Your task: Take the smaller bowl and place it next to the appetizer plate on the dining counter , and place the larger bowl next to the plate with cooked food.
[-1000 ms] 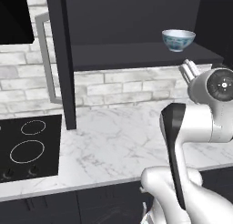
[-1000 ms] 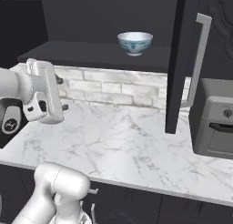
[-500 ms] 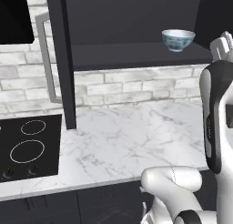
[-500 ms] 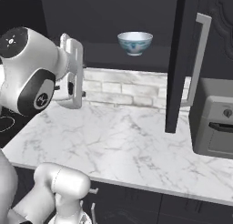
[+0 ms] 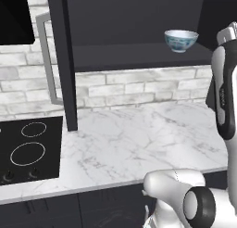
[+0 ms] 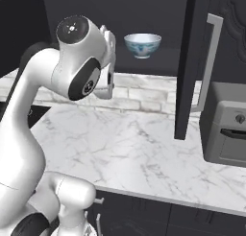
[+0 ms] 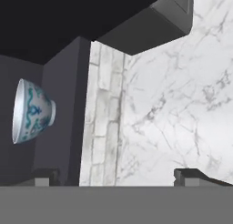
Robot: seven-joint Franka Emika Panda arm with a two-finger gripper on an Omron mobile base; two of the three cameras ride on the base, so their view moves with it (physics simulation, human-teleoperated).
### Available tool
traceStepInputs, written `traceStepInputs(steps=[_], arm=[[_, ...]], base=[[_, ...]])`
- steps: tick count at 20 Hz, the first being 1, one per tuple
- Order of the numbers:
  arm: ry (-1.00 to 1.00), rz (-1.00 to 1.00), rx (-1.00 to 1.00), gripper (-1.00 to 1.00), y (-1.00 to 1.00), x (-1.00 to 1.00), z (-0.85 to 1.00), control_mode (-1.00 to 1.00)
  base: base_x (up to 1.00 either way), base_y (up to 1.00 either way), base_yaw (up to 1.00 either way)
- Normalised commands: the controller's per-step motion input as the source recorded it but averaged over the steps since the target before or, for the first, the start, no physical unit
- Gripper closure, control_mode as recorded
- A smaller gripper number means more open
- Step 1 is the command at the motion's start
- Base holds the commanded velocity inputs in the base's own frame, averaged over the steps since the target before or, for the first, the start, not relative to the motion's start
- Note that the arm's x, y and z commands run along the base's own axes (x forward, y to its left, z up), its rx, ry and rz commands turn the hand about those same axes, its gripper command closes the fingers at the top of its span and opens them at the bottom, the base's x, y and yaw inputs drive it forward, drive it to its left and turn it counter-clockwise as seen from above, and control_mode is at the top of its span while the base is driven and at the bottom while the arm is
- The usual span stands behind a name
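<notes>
The small bowl (image 5: 181, 40) stands upright on the dark shelf (image 5: 139, 55) at about 1 o'clock above the marble counter (image 5: 139, 143). The gripper (image 7: 118, 175) is spread wide and empty. The bowl looks light, rigid, glazed-slippery and breakable; pinch its rim.

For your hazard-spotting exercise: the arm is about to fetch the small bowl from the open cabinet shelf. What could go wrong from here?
1. The small pale blue patterned bowl sits near the front of the dark cabinet shelf; a clumsy approach might knock it onto the white marble counter.
2. The open dark cabinet door stands close by; the swinging arm could strike it.
3. The open end effector views the bowl sideways, so its fingers may meet the rim badly.
</notes>
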Motion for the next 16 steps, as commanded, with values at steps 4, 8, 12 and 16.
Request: traceStepInputs(steps=[4, 8, 12, 16], arm=[[0.03, 0.09, 0.08, -1.0, -0.17, 0.58, 0.0, -1.0], [-0.26, 0.06, 0.03, -1.0, -0.05, 0.27, 0.0, -1.0], [-0.17, 0.01, 0.03, -1.0, 0.0, 0.31, 0.0, -1.0], [-0.04, 0.0, 0.04, -1.0, 0.0, 0.53, 0.0, -1.0]], base=[[0.0, 0.0, 0.0], [0.0, 0.0, 0.0], [0.0, 0.0, 0.0], [0.0, 0.0, 0.0]])
